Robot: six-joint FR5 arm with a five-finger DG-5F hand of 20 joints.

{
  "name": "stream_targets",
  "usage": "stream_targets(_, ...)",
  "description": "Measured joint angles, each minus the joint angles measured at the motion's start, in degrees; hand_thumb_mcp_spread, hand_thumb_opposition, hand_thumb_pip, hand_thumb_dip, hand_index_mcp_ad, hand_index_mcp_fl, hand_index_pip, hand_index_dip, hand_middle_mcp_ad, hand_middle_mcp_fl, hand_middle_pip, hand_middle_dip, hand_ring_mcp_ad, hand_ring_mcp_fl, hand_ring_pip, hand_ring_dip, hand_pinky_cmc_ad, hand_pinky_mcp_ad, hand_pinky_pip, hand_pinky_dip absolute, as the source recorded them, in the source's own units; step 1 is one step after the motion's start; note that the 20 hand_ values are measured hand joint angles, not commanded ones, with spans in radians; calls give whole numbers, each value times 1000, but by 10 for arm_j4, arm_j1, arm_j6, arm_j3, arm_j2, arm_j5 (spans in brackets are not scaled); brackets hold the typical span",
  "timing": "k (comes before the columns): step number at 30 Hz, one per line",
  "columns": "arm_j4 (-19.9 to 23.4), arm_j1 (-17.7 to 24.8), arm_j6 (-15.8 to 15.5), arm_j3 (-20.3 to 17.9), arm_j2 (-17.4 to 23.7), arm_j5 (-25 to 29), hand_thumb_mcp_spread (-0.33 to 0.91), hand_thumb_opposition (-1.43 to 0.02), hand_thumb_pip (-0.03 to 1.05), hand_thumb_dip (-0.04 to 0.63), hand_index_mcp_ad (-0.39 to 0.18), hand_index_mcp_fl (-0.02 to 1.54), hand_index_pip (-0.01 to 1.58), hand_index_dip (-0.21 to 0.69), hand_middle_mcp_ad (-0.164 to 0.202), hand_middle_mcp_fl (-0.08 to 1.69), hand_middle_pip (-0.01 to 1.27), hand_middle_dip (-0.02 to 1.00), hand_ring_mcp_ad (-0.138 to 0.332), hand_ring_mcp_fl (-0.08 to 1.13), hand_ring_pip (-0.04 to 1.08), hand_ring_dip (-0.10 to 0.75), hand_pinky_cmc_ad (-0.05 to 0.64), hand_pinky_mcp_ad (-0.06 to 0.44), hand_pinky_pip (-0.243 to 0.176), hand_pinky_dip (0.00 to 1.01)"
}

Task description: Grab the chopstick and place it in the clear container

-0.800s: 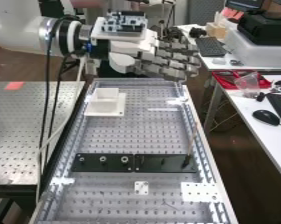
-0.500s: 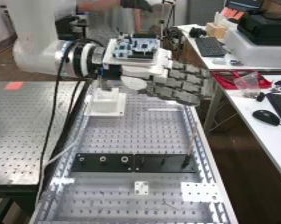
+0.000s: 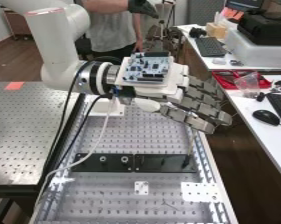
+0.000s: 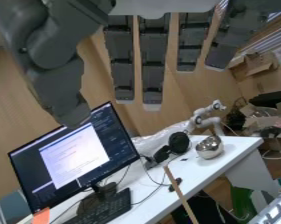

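Chopstick [image 3: 191,142] stands near upright, leaning slightly, at one end of a black plate [image 3: 165,164] on the perforated table [image 3: 111,197], ready for pickup by a robot's hand [image 3: 197,104]. The hand is partly closed above it, fingers curling downward, thumb tucked in under the palm. It holds nothing, and in the wrist view the stick's free end lies apart from the fingers.

The step appears to be the approach. Best practice calls for lowering the open hand beside the stick, bringing the shaft between thumb and fingers before closing, and pinching gently above the base. A straight upward lift should then free it; a sideways brush could tip it or leave it crooked in the grip.

What seems to be the container [image 3: 97,111], partly hidden behind the arm, sits at the table's far end, awaiting delivery.
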Motion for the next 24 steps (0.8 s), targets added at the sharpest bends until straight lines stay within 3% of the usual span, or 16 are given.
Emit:
stream_targets(7,-17,5,19,22,-27,20,333,-791,810,291,-7,496,737,47,79,565,360,414,155,239,94,188,260,230,-93,384)
stream_targets(17,-7,10,20,18,-34,51,349,-805,812,316,-7,534,948,-12,79,609,456,463,157,295,94,220,260,234,-91,379)
stream_targets(24,-29,14,22,32,-46,65,349,-805,812,316,-10,239,1072,-12,79,431,571,510,159,293,82,288,260,234,-94,342)
